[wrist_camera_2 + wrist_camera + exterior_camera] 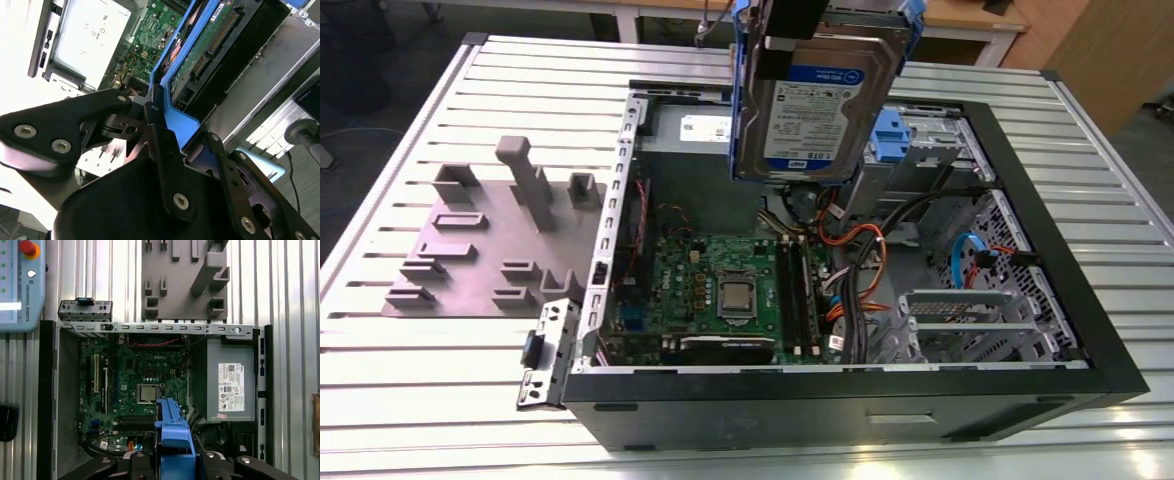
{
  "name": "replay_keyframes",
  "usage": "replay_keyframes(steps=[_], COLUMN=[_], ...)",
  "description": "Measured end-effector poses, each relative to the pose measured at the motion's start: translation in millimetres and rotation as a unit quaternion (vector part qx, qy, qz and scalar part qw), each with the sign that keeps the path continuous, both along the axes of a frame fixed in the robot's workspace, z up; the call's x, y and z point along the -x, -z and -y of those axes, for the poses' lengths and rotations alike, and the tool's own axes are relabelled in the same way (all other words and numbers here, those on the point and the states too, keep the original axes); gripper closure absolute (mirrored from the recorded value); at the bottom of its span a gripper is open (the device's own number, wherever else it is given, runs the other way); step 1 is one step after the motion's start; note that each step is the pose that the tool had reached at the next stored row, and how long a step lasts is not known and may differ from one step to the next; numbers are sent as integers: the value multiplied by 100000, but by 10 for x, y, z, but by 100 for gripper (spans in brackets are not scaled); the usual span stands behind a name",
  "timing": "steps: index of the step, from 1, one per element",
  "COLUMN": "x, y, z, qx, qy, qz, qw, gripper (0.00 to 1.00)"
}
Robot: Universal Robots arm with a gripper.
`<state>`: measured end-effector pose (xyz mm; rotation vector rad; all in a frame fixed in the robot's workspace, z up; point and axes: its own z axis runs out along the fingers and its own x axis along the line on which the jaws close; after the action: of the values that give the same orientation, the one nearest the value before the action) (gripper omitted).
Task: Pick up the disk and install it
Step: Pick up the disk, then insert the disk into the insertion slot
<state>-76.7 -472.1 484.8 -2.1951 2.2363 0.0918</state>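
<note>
The disk [821, 100], a silver hard drive with a white-and-blue label in a blue plastic carrier, hangs on edge above the back of the open computer case [1101, 340]. My gripper [790, 30] comes down from above and is shut on the carrier's upper end. In the second wrist view the black fingers [155, 125] clamp the blue carrier, with the disk [220, 45] beyond them showing its circuit-board side. In the first wrist view the carrier of the disk [172, 437] sticks out from the gripper [172, 460], over the motherboard [145, 385].
Inside the case are orange and blue cables [854, 260], a grey power supply with a white sticker [230, 385] and a metal drive cage with a blue latch [891, 130]. A grey fixture plate with posts [480, 250] lies on the slatted table [400, 350]. A pendant [20, 285] rests beside the case.
</note>
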Motion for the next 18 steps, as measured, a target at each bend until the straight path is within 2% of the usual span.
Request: replay_keyframes(steps=[13, 15, 18], x=[0, -1, 0], y=[-1, 0, 0], z=[5, 30, 115], qx=[17, 9, 9], qy=[0, 1, 0], qz=[43, 46, 46], qw=[100000, 100000, 100000], gripper=[64, 64, 64])
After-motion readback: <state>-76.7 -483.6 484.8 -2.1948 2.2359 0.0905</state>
